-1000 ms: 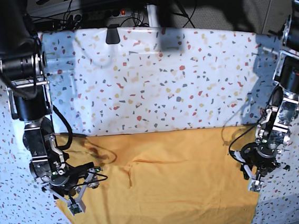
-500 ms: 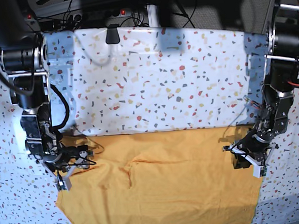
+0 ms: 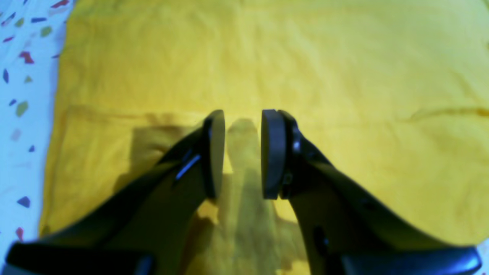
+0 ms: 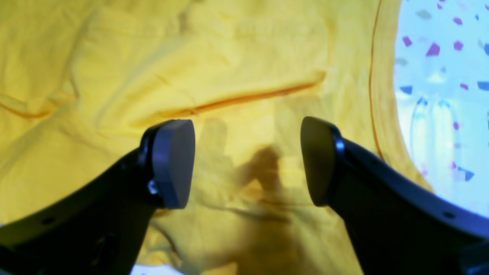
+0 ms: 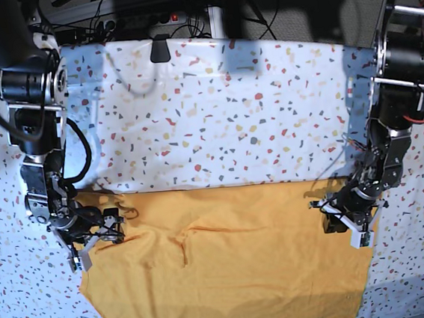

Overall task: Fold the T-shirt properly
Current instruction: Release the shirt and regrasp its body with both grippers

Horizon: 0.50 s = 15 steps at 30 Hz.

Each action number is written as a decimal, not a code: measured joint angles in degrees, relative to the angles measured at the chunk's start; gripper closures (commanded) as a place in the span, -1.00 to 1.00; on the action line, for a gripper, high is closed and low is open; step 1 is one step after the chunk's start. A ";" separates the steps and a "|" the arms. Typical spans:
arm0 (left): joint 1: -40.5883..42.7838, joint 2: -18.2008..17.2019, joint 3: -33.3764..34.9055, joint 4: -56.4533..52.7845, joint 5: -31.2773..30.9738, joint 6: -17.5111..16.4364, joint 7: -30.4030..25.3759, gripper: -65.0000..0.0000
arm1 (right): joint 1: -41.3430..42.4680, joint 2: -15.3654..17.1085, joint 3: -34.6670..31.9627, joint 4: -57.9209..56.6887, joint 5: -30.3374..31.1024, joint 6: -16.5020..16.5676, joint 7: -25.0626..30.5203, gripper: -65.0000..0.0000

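On the white tablecloth speckled with coloured flecks [image 5: 231, 119], the plain mustard-yellow cotton T-shirt [image 5: 230, 266] lies spread flat over the near half of the surface. Its far edge runs straight across the middle of the cloth, and its near edge reaches almost to the front of the table. A short crease shows a little left of the shirt's centre in the base view.

The left gripper [image 3: 242, 152] hangs over the shirt's far corner on the right side of the base view [image 5: 347, 225]. Its dark flat jaws stand a narrow way apart, with only yellow fabric and their own shadow showing in the gap; nothing is pinched between them. In the left wrist view the shirt's side edge and a strip of the speckled cloth [image 3: 23, 114] appear at the left.

The right gripper [image 4: 248, 162] is over the opposite far corner, on the left side of the base view [image 5: 91, 234]. Its jaws are spread wide, empty, above rumpled fabric marked by a long orange-toned fold line [image 4: 244, 100]. The curved hem of the shirt [image 4: 376, 114] passes just beside its outer finger, with tablecloth beyond.
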 measured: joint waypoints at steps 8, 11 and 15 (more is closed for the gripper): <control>4.57 0.22 -0.09 0.04 -0.26 -0.07 -2.16 0.50 | -2.69 -0.63 0.00 0.02 0.00 0.02 -1.62 -0.31; 4.83 -0.04 -0.22 0.26 2.01 -0.04 -2.23 0.50 | -3.85 -0.50 0.00 0.20 0.24 0.02 -0.98 -0.31; 5.33 -0.02 -0.22 0.44 3.87 -0.28 -1.68 0.50 | -5.01 -0.42 0.00 0.76 0.81 0.02 -1.42 -0.31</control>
